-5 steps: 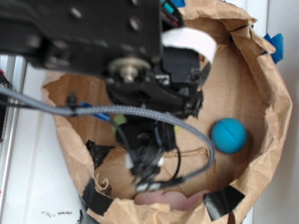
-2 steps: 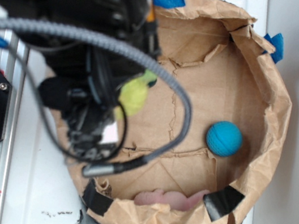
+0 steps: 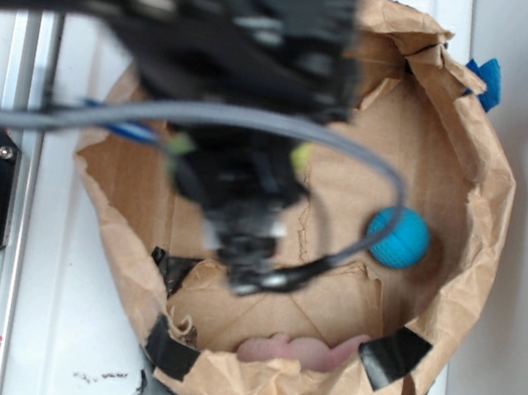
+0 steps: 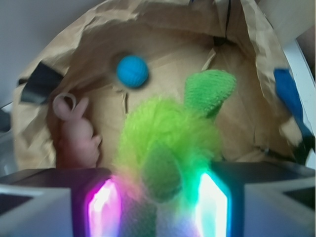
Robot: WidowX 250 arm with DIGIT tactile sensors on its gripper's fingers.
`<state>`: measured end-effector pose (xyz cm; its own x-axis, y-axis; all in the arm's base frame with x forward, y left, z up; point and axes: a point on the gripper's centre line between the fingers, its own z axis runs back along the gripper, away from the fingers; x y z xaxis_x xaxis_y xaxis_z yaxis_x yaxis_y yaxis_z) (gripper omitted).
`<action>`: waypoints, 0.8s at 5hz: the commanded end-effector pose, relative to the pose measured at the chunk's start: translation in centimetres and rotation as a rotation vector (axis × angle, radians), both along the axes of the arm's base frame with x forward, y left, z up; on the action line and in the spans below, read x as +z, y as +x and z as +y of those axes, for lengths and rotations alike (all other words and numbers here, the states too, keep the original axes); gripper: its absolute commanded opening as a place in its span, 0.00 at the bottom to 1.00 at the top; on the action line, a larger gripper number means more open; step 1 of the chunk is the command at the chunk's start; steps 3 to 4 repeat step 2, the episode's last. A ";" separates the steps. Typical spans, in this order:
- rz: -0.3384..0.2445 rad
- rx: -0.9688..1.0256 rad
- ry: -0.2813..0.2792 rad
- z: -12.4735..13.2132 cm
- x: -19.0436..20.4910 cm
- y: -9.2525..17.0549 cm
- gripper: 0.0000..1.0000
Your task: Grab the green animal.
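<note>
Overhead exterior; close wrist; shared blue ball.

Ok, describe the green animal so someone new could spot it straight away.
Look inside the brown paper bin, right in front of the wrist camera: the green animal sits between the jaws. It is fuzzy lime green, unlike the textured blue ball and the pale pink plush.

The gripper is clamping the green animal between its two fingers, which are glowing pink on one side and green-white on the other. The toy's fuzzy lime body is filling the gap and bulging out beyond the fingertips, with its darker green head sticking out farther ahead. Beyond it, the brown paper bag is lying open. A blue ball is resting well ahead, and a pale pink plush toy is lying off to the side, apart from the grasp.
</note>
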<state>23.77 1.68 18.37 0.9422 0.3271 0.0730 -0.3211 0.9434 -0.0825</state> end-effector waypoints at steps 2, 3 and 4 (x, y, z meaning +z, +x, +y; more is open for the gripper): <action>-0.056 0.021 0.004 1.3 0.7 2.1 0.00; -0.056 0.021 0.004 1.3 0.7 2.1 0.00; -0.056 0.021 0.004 1.3 0.7 2.1 0.00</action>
